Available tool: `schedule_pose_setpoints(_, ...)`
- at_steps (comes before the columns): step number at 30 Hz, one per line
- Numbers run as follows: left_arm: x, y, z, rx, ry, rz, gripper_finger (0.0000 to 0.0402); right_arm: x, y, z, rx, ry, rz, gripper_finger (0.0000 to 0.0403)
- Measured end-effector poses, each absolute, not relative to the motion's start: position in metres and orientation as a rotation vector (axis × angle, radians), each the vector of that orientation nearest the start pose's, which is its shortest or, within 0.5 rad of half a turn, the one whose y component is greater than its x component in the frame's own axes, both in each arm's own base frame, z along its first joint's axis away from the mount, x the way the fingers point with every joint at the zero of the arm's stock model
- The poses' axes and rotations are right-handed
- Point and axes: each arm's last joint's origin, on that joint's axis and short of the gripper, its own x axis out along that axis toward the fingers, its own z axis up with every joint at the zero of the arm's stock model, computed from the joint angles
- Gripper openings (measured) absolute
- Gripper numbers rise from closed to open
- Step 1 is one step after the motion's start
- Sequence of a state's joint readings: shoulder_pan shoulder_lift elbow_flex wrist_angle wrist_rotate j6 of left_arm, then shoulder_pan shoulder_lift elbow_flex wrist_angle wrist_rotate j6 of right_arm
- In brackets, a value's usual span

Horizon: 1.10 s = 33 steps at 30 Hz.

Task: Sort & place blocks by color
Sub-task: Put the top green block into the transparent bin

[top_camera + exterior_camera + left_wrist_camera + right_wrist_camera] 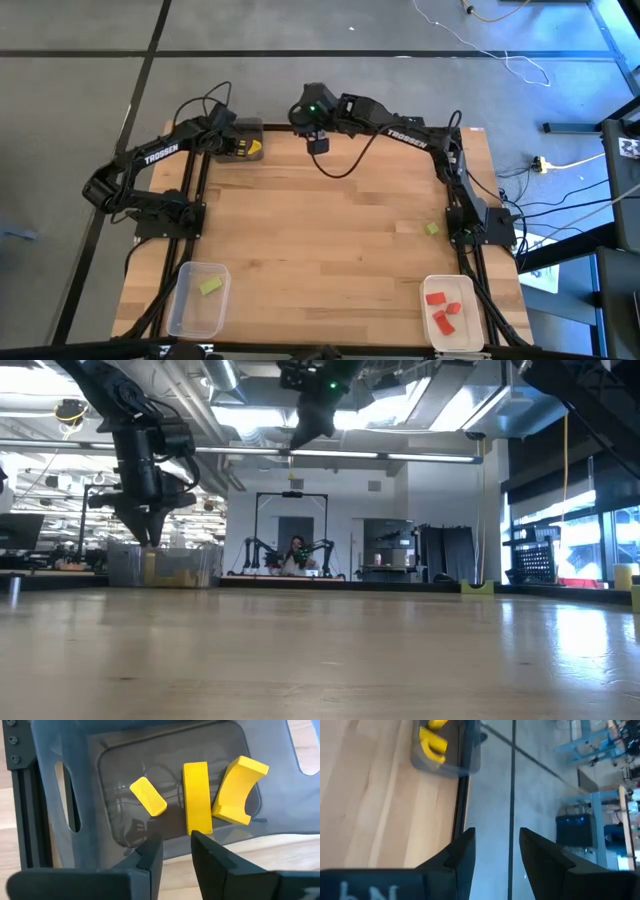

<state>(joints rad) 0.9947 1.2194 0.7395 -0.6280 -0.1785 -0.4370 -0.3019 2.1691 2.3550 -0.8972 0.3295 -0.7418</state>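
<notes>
Three yellow blocks lie on the floor of a dark bin (100,795) at the table's far left edge: a small slab (148,796), a long bar (196,795) and an arched piece (239,790). My left gripper (176,851) hangs open just above that bin (246,130), holding nothing. My right gripper (318,143) is open and empty, raised high (303,435) at the middle of the far edge. Two light green blocks lie on the table's right side. Another green block (208,287) lies in a clear bin (180,310). Red blocks (444,310) lie in a white bin (462,340).
The clear bin sits at the near left corner and the white bin at the near right corner. Both arms' bases (165,212) (480,225) stand at the table's side edges. A cable (345,165) hangs from the right arm. Bare wood (320,240) spans the middle.
</notes>
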Motion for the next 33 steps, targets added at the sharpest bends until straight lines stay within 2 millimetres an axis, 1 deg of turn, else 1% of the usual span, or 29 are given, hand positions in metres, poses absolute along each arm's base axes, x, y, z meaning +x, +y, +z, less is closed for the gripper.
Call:
schedule_pose_setpoints(2, 0.114, 0.185, 0.206, -0.812, 0.83, 1.286, 0.0093, 0.44, -0.152, 0.367, -0.695, 0.947, -0.338, 0.0154)
schedule_pose_setpoints(5, 0.114, 0.185, 0.211, -0.799, 0.804, 1.287, 0.0093, 0.422, -0.156, 0.382, -0.666, 0.967, -0.4, 0.0154)
schedule_pose_setpoints(10, 0.118, 0.184, 0.232, -0.703, 0.752, 1.258, 0.0093, 0.386, -0.167, 0.408, -0.48, 0.963, -0.517, 0.0154)
schedule_pose_setpoints(14, 0.125, 0.177, 0.251, -0.609, 0.717, 1.189, 0.0094, 0.349, -0.176, 0.422, -0.297, 1.007, -0.621, 0.0154)
schedule_pose_setpoints(18, 0.132, 0.165, 0.265, -0.552, 0.681, 1.128, 0.0094, 0.32, -0.186, 0.418, -0.122, 1.137, -0.703, 0.0154)
schedule_pose_setpoints(21, 0.137, 0.157, 0.269, -0.535, 0.666, 1.077, 0.0094, 0.302, -0.193, 0.413, 0.03, 1.221, -0.786, 0.0154)
schedule_pose_setpoints(24, 0.142, 0.151, 0.271, -0.529, 0.663, 1.024, 0.0094, 0.295, -0.205, 0.407, 0.217, 1.175, -0.903, 0.0154)
schedule_pose_setpoints(28, 0.149, 0.144, 0.271, -0.512, 0.675, 0.981, 0.0094, 0.283, -0.221, 0.405, 0.475, 1.107, -0.875, 0.0154)
schedule_pose_setpoints(30, 0.151, 0.142, 0.271, -0.505, 0.68, 0.964, 0.0094, 0.276, -0.23, 0.405, 0.549, 1.081, -0.902, 0.0154)
schedule_pose_setpoints(33, 0.155, 0.137, 0.271, -0.494, 0.685, 0.942, 0.0094, 0.262, -0.246, 0.405, 0.608, 1.055, -0.976, 0.0154)
